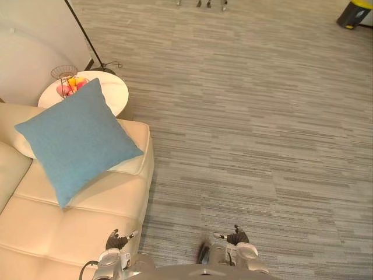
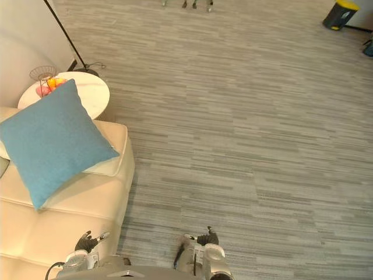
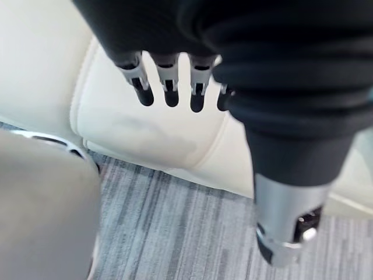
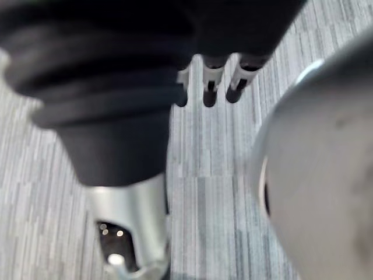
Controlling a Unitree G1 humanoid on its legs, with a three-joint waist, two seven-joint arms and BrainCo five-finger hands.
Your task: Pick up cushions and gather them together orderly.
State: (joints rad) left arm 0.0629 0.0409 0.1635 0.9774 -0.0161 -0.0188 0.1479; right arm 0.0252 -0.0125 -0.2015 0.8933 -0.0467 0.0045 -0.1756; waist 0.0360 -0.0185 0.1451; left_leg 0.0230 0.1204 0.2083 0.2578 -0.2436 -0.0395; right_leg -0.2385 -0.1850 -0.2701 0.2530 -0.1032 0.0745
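Note:
A blue cushion leans on the arm of a cream sofa at the left, its upper corner reaching toward a round side table. Partly under it lies a cream cushion. My left hand hangs low at the sofa's front edge, fingers straight and empty. My right hand hangs over the carpet near the bottom centre, fingers relaxed and holding nothing. Both hands are well below the blue cushion and apart from it.
A round white side table with a wire basket of fruit stands behind the sofa arm. A black floor-lamp pole rises beside it. A yellow-and-black bin sits at the far right. Grey striped carpet spreads to the right.

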